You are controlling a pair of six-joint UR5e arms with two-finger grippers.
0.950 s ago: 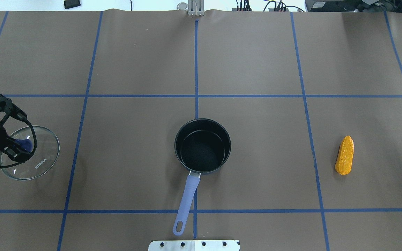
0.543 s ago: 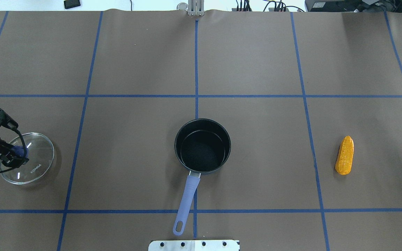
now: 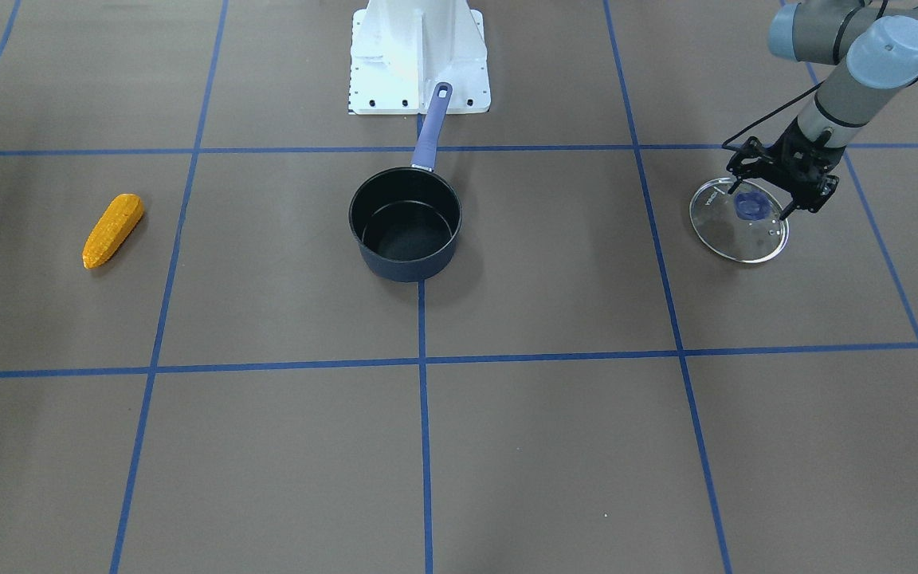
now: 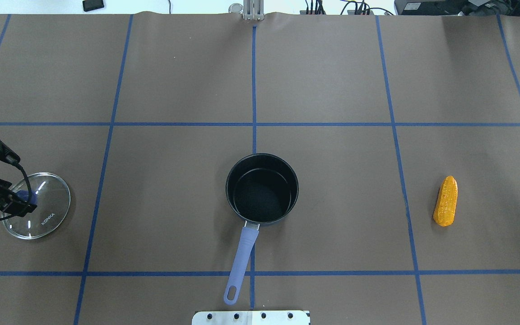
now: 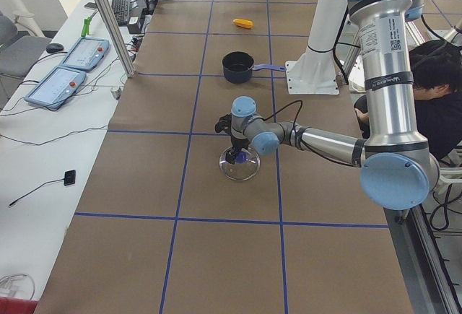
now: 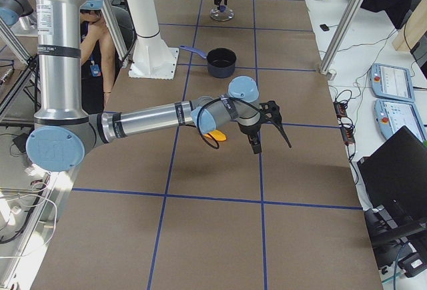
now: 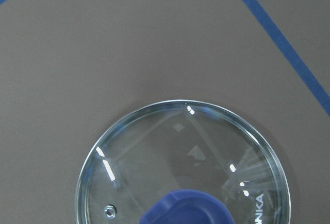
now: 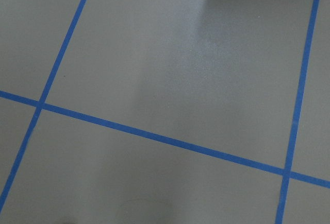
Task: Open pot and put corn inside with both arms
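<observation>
The pot (image 4: 262,195) stands open and empty at the table's middle, its lavender handle (image 4: 242,259) pointing at the robot base; it also shows in the front view (image 3: 405,223). The corn (image 4: 446,201) lies alone on the table's right part (image 3: 112,230). The glass lid (image 4: 48,212) rests flat at the far left, and my left gripper (image 4: 18,202) is opening above its blue knob (image 3: 748,206). My right gripper (image 6: 270,130) hovers above the table beyond the corn (image 6: 217,136); it is open.
The white base plinth (image 4: 251,318) sits at the near edge behind the pot handle. Blue tape lines grid the brown table cover. The right wrist view shows only bare table cover and tape.
The left gripper has carried the lid left and down. The lid now lies flat on the table. Pot and corn have not moved.
</observation>
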